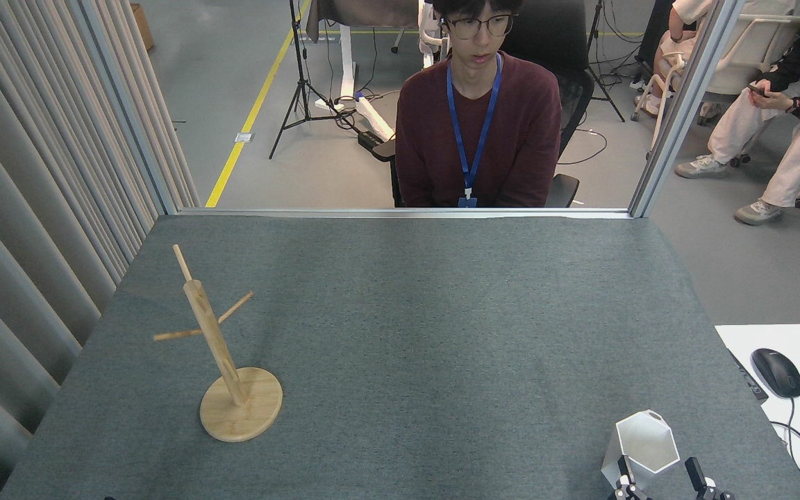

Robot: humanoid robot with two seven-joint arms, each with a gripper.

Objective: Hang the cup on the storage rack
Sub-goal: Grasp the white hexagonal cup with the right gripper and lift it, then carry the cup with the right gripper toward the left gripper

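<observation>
Cup and rack: the task pairs them, yet they sit well apart, at opposite sides of the grey surface (400, 333).
Rack (223, 347): stands upright near the left side on its round base, with the post leaning slightly as seen from the head and three thin pegs bare; nothing hangs on it.
Left end effector: not in view, so its state is not known.
Person (478, 132): seated beyond the far edge, hands off the surface.
Cup (643, 448): stands upright near the front right corner, hexagonal mouth open to the top; its handle is not clearly visible from here.
Right end effector (660, 478): comes up at the bottom edge with fingers spread, one tip in front of the cup's near wall and the other just to the cup's right; it grips nothing.
Step in hand: the approach to grasp, as I judge it; the cup is not yet held.
Next move calls for: centring the fingers on the cup wall or rim, closing firmly, lifting, then carrying it left across the surface.
Care needed: the handle's hole must end up facing a peg, so the grasp should leave the handle free.
</observation>
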